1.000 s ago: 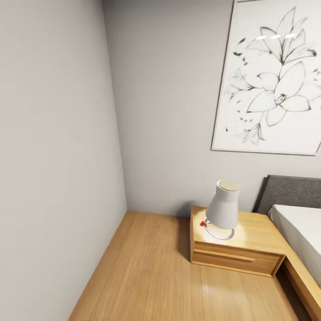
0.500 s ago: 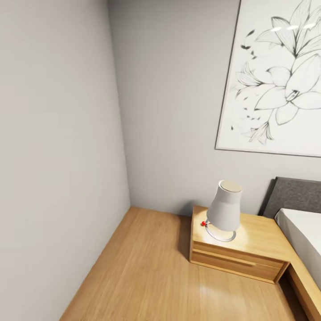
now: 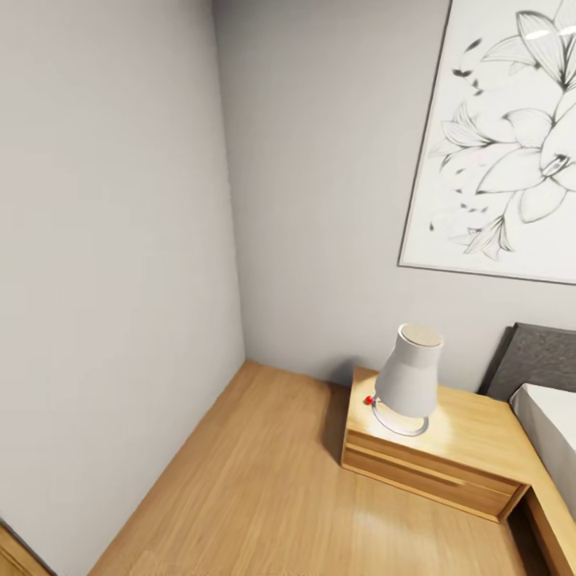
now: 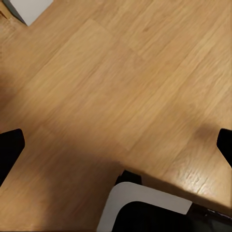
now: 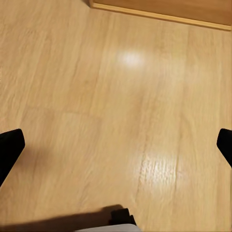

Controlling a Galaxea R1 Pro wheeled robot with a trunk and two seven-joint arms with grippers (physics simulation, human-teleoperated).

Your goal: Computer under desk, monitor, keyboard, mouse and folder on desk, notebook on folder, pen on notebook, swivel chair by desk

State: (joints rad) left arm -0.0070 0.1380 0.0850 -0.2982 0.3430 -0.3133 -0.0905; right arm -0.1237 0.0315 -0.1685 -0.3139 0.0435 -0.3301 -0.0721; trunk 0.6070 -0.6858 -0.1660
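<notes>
Two flat, matte black fingers (image 4: 10, 147) are seen on the left gripper (image 4: 116, 145), each with a blunt, slightly rounded tip and no markings. Between them, nearer the camera, a pale grey-white shell (image 4: 145, 198) is shown, smooth and curved at one corner, with a black inner face (image 4: 145, 221). A small black block (image 4: 129, 177) is set against the shell's edge on the side toward the fingers. Beside the shell a dark part is too blurred to be made out. The right gripper (image 5: 116, 145) is fitted with the same black fingers (image 5: 9, 147); a small black block (image 5: 123, 216) and a sliver of pale shell (image 5: 113, 228) are seen there too.
</notes>
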